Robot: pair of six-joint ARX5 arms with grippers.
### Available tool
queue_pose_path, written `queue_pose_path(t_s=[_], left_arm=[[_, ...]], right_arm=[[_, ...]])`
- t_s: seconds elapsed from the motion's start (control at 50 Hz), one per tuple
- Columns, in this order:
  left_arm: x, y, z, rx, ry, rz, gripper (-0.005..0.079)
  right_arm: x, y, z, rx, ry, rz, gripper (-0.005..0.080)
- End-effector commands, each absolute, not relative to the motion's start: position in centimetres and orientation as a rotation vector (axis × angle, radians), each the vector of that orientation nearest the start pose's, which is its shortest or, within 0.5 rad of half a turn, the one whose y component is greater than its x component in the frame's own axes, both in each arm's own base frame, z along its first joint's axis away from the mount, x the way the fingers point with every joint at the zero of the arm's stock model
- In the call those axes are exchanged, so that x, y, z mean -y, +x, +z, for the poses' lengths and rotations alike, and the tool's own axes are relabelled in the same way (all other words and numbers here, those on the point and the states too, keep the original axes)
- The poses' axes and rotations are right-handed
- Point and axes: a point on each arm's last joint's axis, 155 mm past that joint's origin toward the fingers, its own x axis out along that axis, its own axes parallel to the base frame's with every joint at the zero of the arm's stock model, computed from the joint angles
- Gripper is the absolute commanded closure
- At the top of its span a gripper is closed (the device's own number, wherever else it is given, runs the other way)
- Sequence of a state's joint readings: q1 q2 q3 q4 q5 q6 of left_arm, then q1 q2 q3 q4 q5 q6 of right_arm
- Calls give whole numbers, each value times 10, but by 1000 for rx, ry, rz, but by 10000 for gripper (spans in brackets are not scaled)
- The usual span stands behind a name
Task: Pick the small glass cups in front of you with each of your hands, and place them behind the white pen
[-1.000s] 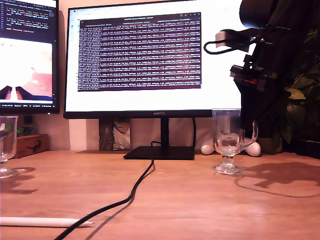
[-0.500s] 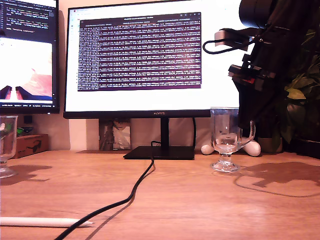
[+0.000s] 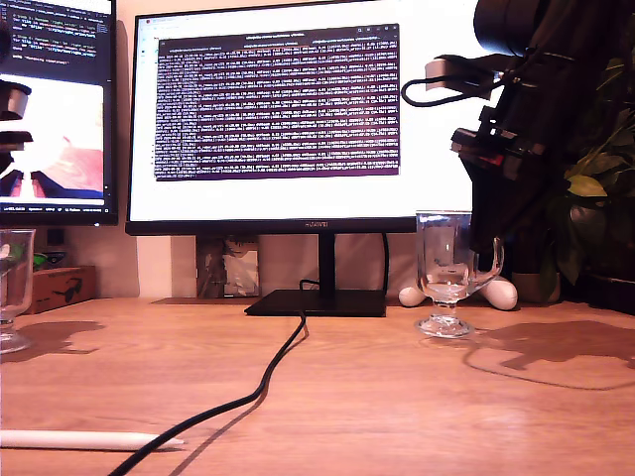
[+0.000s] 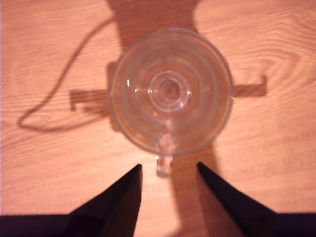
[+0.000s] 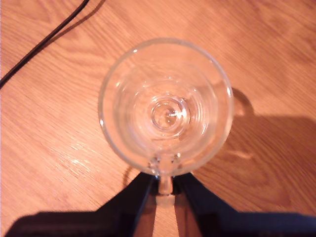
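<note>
My second gripper (image 5: 165,181) clamped on clear stemmed glass mug (image 5: 165,106) by its handle; my first gripper (image 4: 169,166) apart, prob. astride other mug (image 4: 170,91) handle. Fragile, slippery.

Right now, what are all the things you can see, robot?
left glass cup: 1, clear, exterior view's left edge
right glass cup: 1, clear, exterior view's right
white pen: 1, white, front of desk
cable: 1, black, across desk
monitors: 2, lit, behind
plant: 1, green, exterior view's right
desk: 1, brown wood
my first gripper: black, open above left glass cup
my second gripper: black, closed on right glass cup's handle
</note>
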State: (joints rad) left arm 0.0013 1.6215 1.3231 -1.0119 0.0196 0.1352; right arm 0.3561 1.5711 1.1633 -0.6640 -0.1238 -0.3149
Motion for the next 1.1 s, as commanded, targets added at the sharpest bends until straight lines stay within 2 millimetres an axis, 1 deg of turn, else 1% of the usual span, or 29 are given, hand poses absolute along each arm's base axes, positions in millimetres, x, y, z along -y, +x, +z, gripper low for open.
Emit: queue_pose_path(t_s=[0.0,0.08,0.2,0.24,0.38,0.46,0.5,0.64,0.7,0.8,0.9,1.08], left_arm=[[0,354,105,-1307,103,-100,437],[-2,355,103,-1308,97,-95,442],[-5,358,101,-1307,93,-89,511],[-6,359,100,-1306,91,-87,521],[-6,360,96,-1313,82,-92,534],[-5,359,92,-1328,84,-102,607],[-3,359,89,-1335,75,-114,631],[3,357,81,-1361,57,-147,638],[5,358,81,-1360,52,-157,675],[5,359,81,-1353,57,-164,762],[5,357,81,-1361,58,-165,766],[6,350,80,-1388,52,-164,766]], right_arm=[[-164,360,109,-976,-404,614,765],[-164,361,109,-972,-403,614,765],[-165,362,109,-968,-403,614,765],[-165,362,110,-968,-403,614,765],[-165,363,110,-962,-403,613,765],[-165,364,111,-958,-402,613,765],[-165,364,111,-956,-402,613,765],[-165,364,111,-957,-401,612,765],[-165,364,111,-957,-401,612,765],[-165,364,111,-958,-401,612,765],[-165,363,111,-960,-398,611,765],[-169,354,107,-992,-402,624,765]])
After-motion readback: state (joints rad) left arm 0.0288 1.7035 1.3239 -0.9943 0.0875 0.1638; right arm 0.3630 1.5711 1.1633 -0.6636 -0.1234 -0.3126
